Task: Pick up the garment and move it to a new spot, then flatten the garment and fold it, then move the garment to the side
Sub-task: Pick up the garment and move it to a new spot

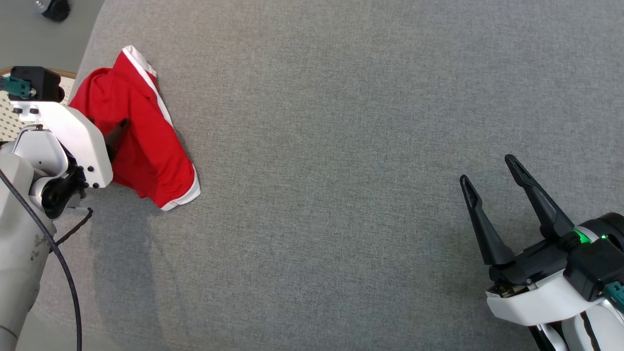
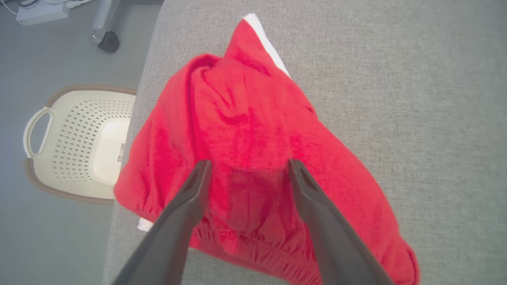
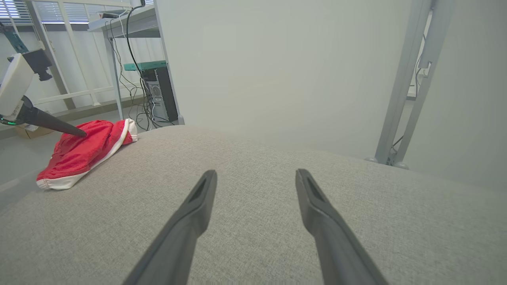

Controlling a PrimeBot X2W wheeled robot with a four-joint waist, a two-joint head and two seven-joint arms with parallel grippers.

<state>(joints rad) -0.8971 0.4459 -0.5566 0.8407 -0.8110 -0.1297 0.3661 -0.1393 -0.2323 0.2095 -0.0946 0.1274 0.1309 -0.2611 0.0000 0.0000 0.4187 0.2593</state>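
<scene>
1. Looking down from the head, we find the red shorts (image 1: pixel 146 141) crumpled at the far left edge of the grey cushioned surface (image 1: pixel 341 146), with one white-trimmed hem at the near end.
2. Our left gripper (image 2: pixel 247 168) is spread wide above the shorts. Both dark fingers reach onto the red fabric just past the gathered elastic waistband, and nothing is pinched between them.
3. Our right gripper (image 1: pixel 486 168) is likewise splayed and empty. It sits low on the right, well apart from the shorts, with bare cushion between.
4. The left wrist view adds what the head view barely catches. A cream perforated laundry basket (image 2: pixel 75 130) stands on the floor just beside the cushion's edge, and there is a caster wheel (image 2: pixel 109 41) beyond it.
5. The right wrist view gives us the side-on look. The shorts form a low heap, and the tip of one left finger meets the top of it; we cannot tell how hard it presses. A desk with trailing cables (image 3: pixel 130 59) and a computer tower (image 3: pixel 158 95) stand behind.
</scene>
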